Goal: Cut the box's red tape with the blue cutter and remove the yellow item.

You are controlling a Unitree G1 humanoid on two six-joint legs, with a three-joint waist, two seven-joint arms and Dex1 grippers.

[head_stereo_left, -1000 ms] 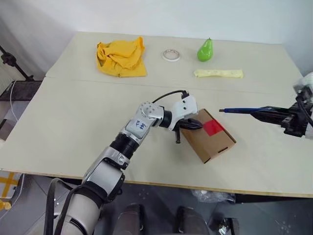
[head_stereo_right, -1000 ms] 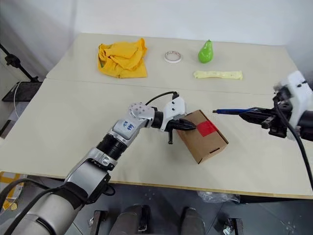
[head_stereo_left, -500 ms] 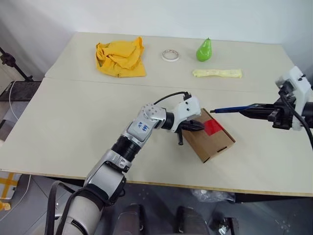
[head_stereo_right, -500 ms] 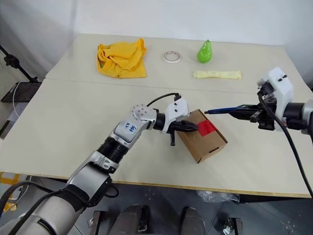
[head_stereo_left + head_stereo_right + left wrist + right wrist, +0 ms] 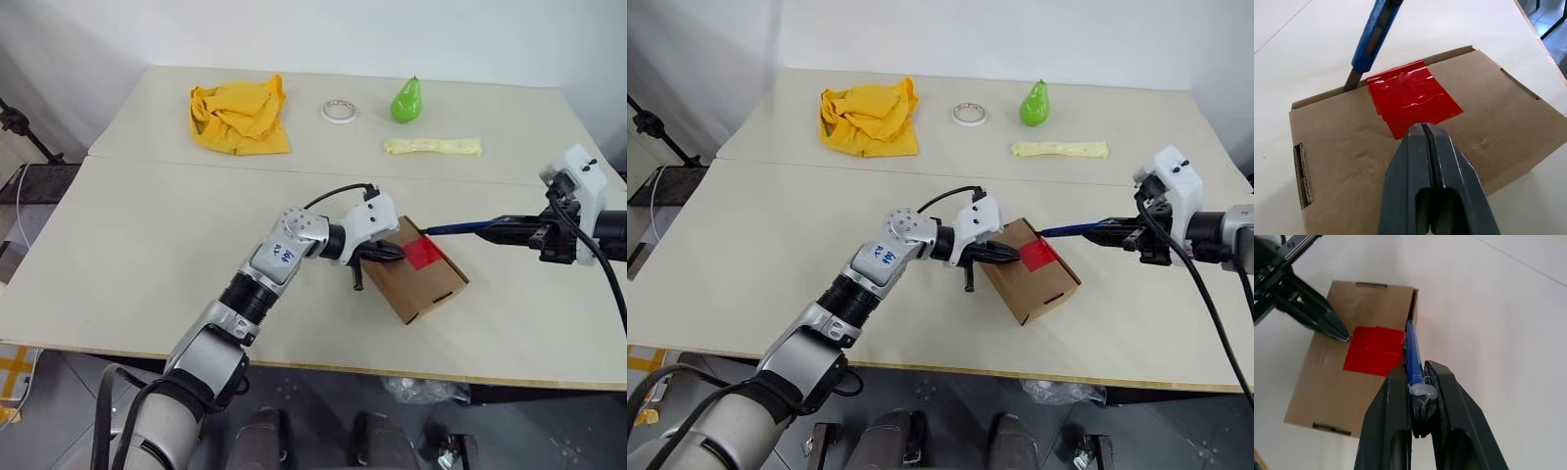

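— Where's the small brown cardboard box (image 5: 421, 276)?

— On the cream table (image 5: 147, 245), near its front edge. I see the left gripper (image 5: 1424, 128), fingers pressed together, tips on the lid at the red tape patch (image 5: 1413, 102)

— The right?

— My right gripper (image 5: 1415, 377) clamps the slim blue pen-shaped cutter (image 5: 1413, 355), tip at the tape's edge

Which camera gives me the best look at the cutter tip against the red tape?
The left wrist view: the blue cutter has its dark tip at the box edge beside the red tape, seen close. The right wrist view looks down the cutter's length to that edge. The head views show it small and side-on.
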